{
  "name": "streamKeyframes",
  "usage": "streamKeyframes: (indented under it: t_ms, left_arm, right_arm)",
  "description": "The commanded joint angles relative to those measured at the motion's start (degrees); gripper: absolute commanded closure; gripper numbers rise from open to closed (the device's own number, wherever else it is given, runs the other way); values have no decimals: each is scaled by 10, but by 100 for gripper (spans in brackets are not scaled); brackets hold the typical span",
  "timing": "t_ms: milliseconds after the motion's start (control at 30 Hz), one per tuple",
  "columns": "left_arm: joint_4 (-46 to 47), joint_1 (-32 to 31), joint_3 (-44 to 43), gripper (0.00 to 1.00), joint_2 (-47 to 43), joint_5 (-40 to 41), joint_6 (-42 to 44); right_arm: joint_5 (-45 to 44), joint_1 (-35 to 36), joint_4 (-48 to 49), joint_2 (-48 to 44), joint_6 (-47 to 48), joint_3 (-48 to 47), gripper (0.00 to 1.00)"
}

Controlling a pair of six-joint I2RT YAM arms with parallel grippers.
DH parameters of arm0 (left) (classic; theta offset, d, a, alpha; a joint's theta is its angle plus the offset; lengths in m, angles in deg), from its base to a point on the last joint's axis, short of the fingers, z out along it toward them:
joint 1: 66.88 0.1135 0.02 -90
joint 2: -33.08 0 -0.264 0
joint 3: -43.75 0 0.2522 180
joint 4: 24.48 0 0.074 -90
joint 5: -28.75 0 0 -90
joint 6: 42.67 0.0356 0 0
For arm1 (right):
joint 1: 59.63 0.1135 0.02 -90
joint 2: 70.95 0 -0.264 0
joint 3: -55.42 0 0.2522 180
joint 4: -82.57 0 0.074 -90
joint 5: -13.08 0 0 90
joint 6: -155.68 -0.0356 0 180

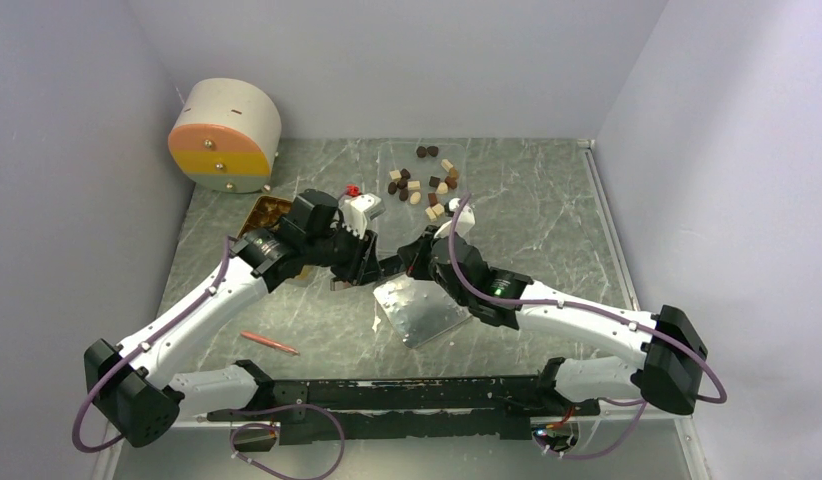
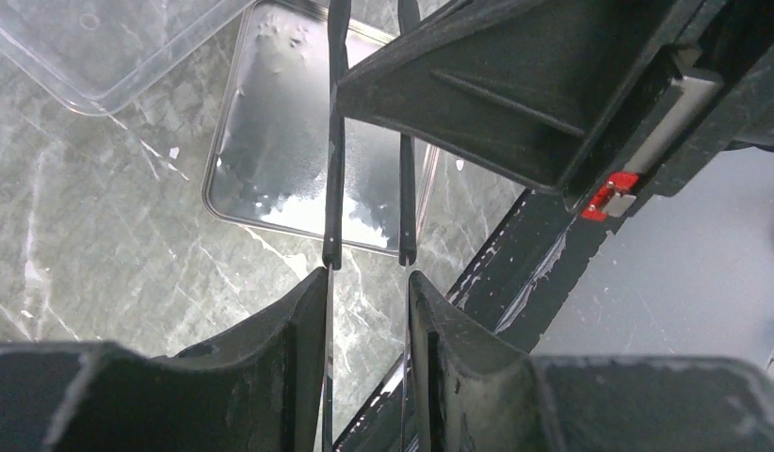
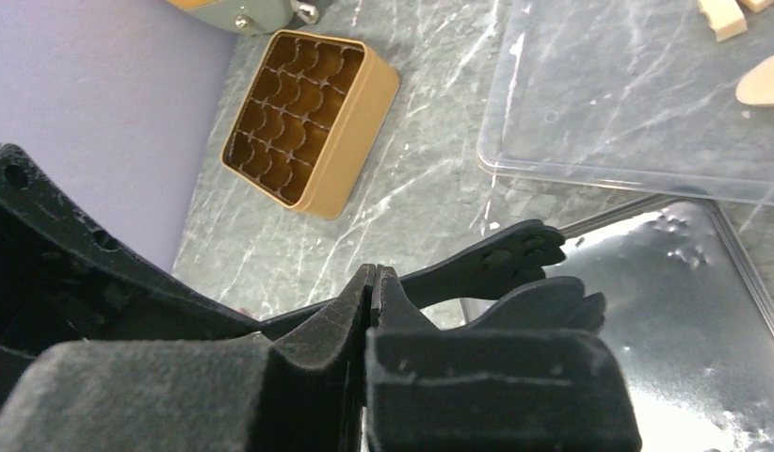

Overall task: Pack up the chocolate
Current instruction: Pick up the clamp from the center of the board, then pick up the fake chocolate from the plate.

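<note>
About twenty chocolates (image 1: pixel 415 186), one box (image 3: pixel 364 141), one pen (image 1: pixel 270 343), tongs (image 2: pixel 334 188) in left jaws

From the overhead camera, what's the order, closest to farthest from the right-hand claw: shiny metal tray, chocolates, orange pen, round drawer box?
From the right gripper:
1. Metal tray, right beside it, on the near side.
2. Chocolate, behind it on the clear sheet.
3. Pen, near left, beside the left arm.
4. Round drawer box, far-left corner.

Lab cell: plain walls (image 1: pixel 387 60), marble tabletop (image 1: pixel 547 220)
</note>
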Motion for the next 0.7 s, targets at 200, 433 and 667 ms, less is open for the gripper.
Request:
streamKeyframes:
  t_ms: [200,433,667]
  left_arm:
    - [30,-1,-7,62,-7,30,-9]
    - [14,-2,-21,61,17,135,-26]
    - [18,-2,-64,58,93,214,-25]
  right_arm:
    - [10,-7,-1,-30,-13,8,100]
    - [-29,-8,-115,-108,1,-28,29]
    - [-92,-8,-217,-237,-38,-6,0]
